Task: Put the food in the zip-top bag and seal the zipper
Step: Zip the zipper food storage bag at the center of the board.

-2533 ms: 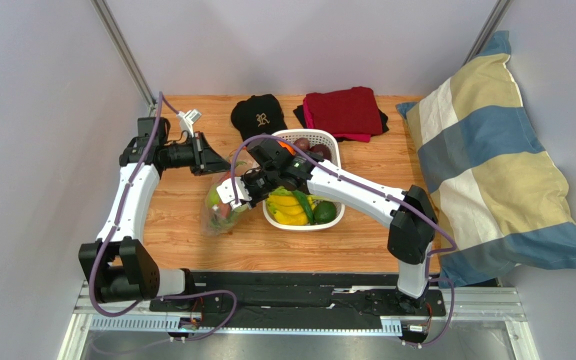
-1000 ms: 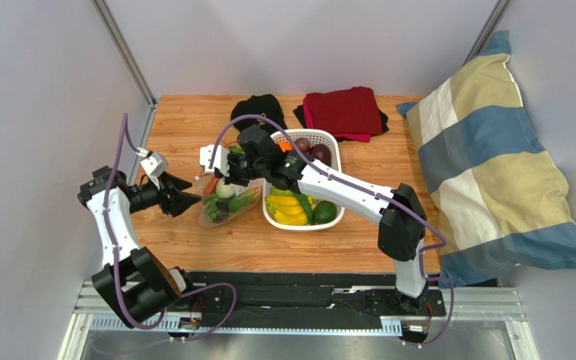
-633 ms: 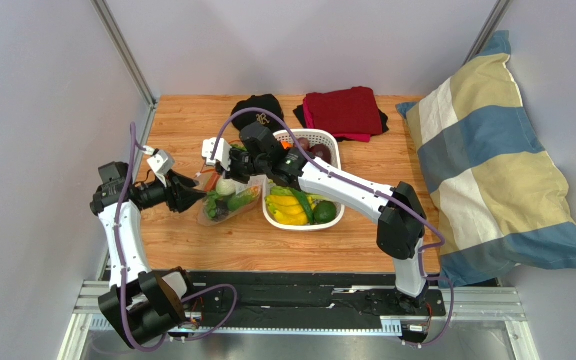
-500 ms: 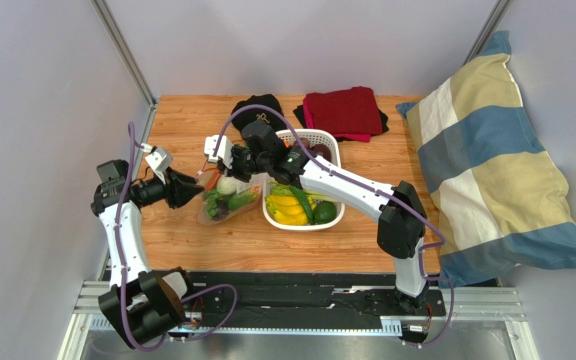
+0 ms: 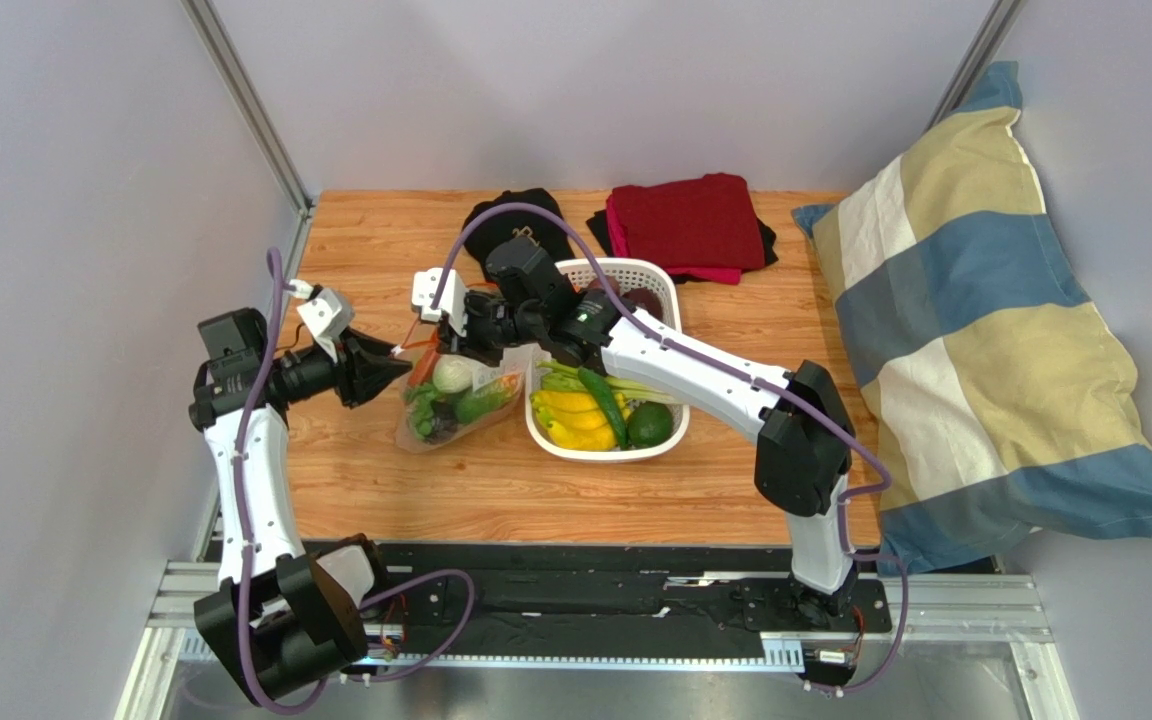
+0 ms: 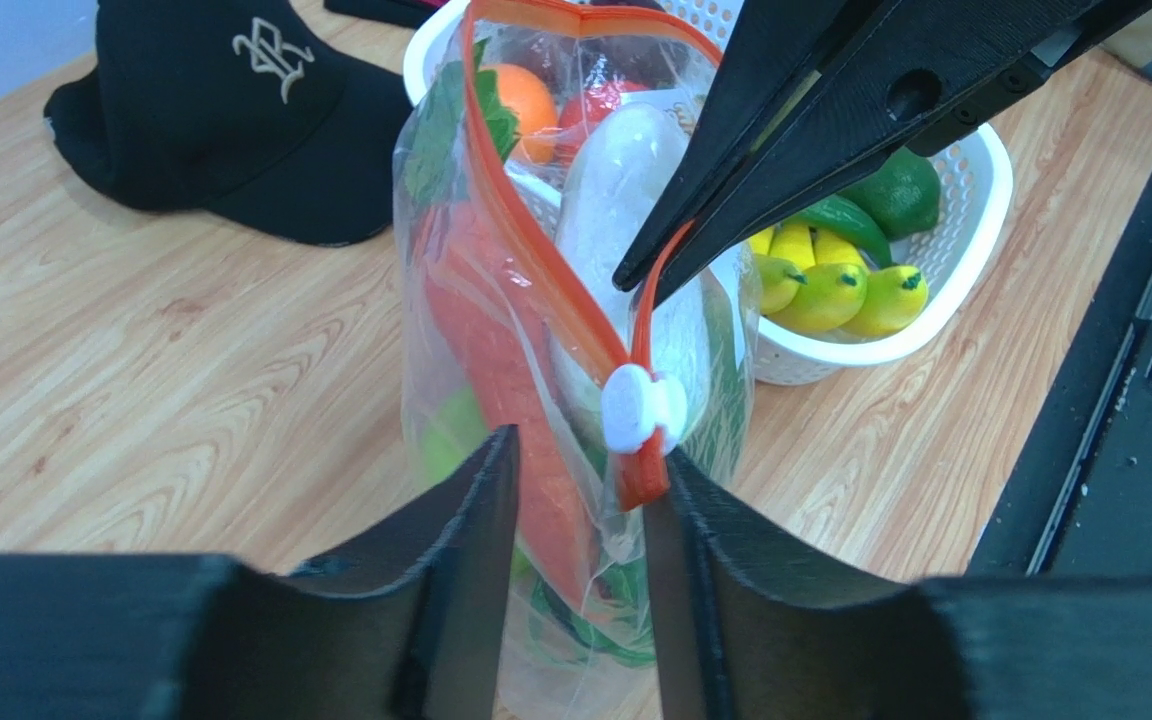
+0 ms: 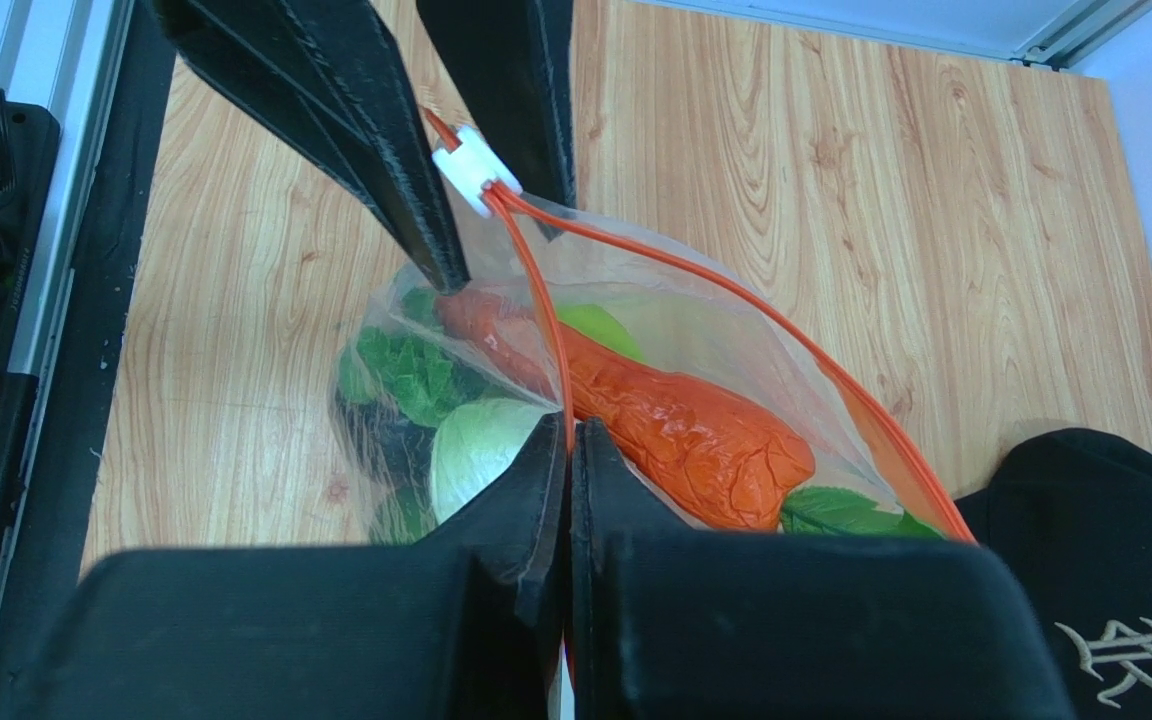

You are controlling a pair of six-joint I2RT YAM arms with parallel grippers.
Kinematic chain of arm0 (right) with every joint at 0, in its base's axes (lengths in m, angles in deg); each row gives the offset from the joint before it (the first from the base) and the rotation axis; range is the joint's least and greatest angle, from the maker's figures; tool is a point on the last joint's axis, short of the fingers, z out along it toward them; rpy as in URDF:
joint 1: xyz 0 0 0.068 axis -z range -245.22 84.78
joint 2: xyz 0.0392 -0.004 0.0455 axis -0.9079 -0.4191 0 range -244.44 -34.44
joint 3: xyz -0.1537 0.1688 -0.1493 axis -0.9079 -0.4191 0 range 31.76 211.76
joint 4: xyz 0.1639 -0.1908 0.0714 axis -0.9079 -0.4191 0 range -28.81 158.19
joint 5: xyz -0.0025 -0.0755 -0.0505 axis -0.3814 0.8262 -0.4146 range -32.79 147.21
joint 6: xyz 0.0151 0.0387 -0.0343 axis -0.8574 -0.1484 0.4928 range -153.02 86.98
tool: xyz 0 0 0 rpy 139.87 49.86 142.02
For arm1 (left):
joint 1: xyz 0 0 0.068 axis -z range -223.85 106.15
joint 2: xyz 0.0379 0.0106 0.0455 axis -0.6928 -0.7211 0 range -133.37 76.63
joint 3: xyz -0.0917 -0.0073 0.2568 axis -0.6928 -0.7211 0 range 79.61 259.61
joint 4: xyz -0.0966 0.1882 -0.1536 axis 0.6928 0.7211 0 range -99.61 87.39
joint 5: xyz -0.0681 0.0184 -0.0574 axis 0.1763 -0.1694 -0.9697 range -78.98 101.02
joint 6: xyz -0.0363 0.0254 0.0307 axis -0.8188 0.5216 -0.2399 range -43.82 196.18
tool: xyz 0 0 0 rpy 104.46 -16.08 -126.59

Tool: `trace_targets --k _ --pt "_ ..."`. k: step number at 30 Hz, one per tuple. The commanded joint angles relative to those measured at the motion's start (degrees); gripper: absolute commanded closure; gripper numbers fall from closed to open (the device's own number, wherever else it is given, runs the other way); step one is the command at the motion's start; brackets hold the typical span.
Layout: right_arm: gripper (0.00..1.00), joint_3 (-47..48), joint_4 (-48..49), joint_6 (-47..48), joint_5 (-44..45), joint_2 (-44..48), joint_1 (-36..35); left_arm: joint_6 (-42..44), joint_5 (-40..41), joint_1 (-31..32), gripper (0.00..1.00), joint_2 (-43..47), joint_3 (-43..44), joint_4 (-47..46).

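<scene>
**Left gripper** (image 6: 579,458): The jaws stand part open, level with the mouth of the zip-top bag (image 6: 455,405). The white slider tab (image 6: 642,410) of the zipper (image 6: 545,248) sits between the two fingers. In the left wrist view the tab lies against the finger at 3 o'clock. A gap, with bag film showing through it, separates the tab from the finger at 9 o'clock. No clamp on the tab is visible.

**Zip-top bag**: It stands upright on the wooden table (image 5: 387,480), mouth up, just beside the white basket (image 5: 605,455) at its 9 o'clock. The left gripper is at 9 o'clock of the bag. The food (image 7: 687,428) is inside: an orange-red piece, a pale green round piece and dark green leaves.

**Right gripper** (image 7: 567,428): The jaws are fully closed, pinching one orange zipper strip a short way from the slider tab, at 12 o'clock of the bag. From the tab the two strips diverge, so the mouth is unsealed.

**Basket**: It holds yellow bananas (image 5: 575,420) and green items. A black cap (image 5: 515,218) lies at 12 o'clock of the bag. A folded red cloth (image 5: 687,222) lies at 12 o'clock of the basket.
</scene>
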State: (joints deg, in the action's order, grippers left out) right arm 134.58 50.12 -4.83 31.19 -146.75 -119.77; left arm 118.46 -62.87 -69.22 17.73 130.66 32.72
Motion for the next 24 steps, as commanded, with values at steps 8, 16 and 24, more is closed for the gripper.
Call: trace_targets --k 8,16,24 --pt "0.94 1.3 -0.1 0.9 -2.6 3.1 0.6 4.4 -0.6 2.0 0.98 -1.0 3.4 0.5" --pt "0.21 2.0 -0.1 8.2 -11.3 6.7 0.8 7.6 -0.8 3.0 1.00 0.7 5.6 5.0" --pt "0.41 8.9 1.3 7.4 -20.1 1.8 0.7 10.7 -0.1 3.7 1.00 2.2 5.3 6.9"
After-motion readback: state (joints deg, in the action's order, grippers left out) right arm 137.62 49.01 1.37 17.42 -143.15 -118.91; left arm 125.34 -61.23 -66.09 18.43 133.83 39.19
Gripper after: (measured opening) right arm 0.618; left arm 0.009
